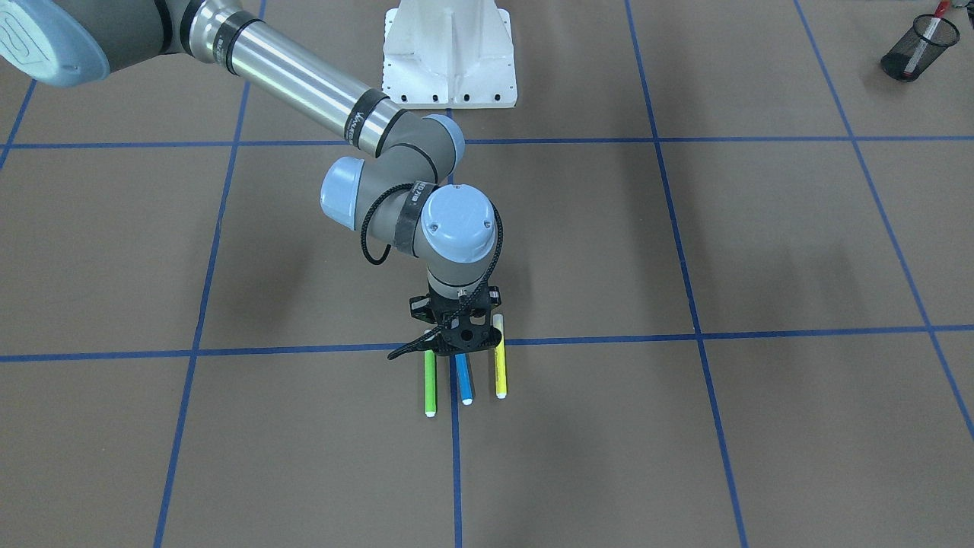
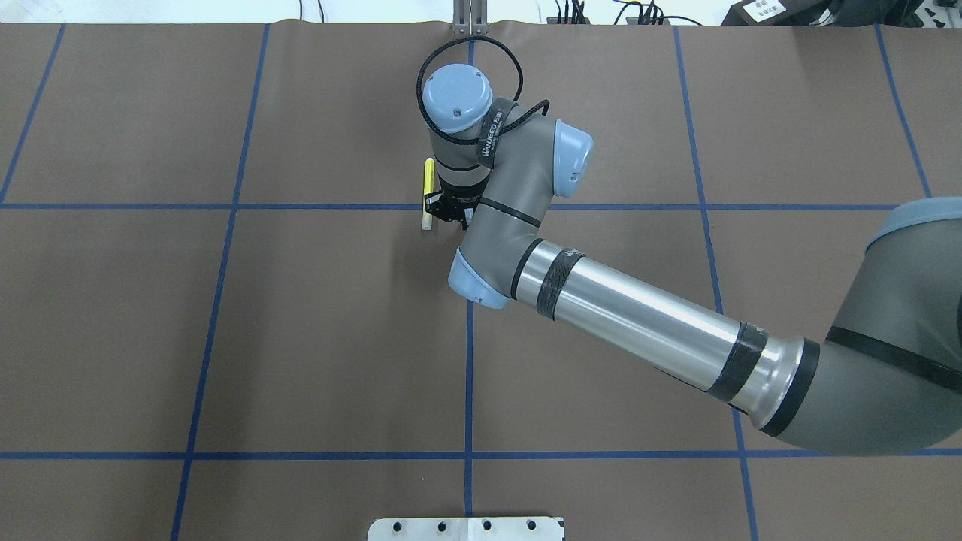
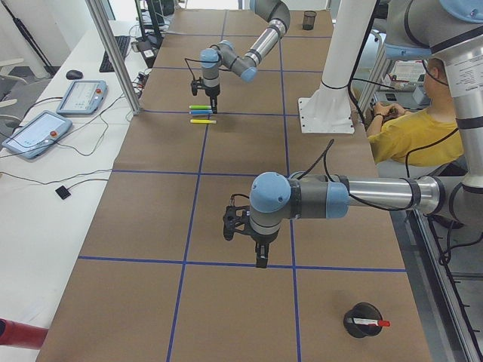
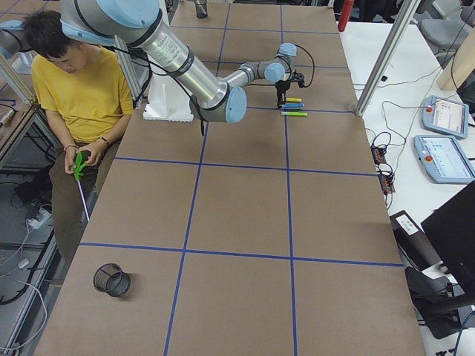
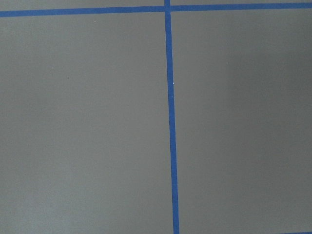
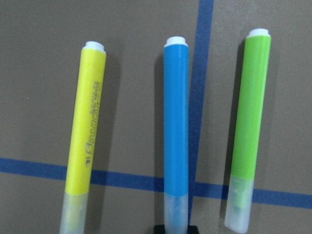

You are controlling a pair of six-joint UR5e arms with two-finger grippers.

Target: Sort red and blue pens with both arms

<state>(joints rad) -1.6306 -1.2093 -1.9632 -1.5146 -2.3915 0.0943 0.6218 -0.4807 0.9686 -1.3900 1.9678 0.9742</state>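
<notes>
Your robot's right gripper (image 1: 455, 344) points straight down over the cap end of the blue pen (image 1: 464, 384), low above the brown table (image 1: 685, 457). Its black body hides the fingertips, so you cannot tell whether the jaws are apart or together, or whether they touch the pen. In the right wrist view, a small black tip sits at the bottom edge, right at the pen's clear cap.

The blue pen lies flat in the middle of a row of three parallel markers, none of them touching. The yellow marker (image 1: 500, 365) is on the robot's left of it and the green marker (image 1: 430, 388) on the robot's right. Each has its clear cap toward the robot and its white end away. A blue tape line (image 6: 197, 122) runs lengthwise just beside the blue pen, between it and the green marker. Another tape line crosses under all three near their caps.

The red pen (image 3: 371, 323) stands in a black mesh cup (image 1: 917, 49) near the table's end on the robot's left, well apart from the row.

The left gripper (image 3: 261, 256) hangs over bare table between the row and that cup. It shows only in a side view, so you cannot tell whether its jaws are apart or together.

A second mesh cup (image 4: 111, 280) stands near the table's opposite end. A person (image 4: 82, 81) in a yellow shirt sits beside the white pedestal (image 1: 449, 53).
</notes>
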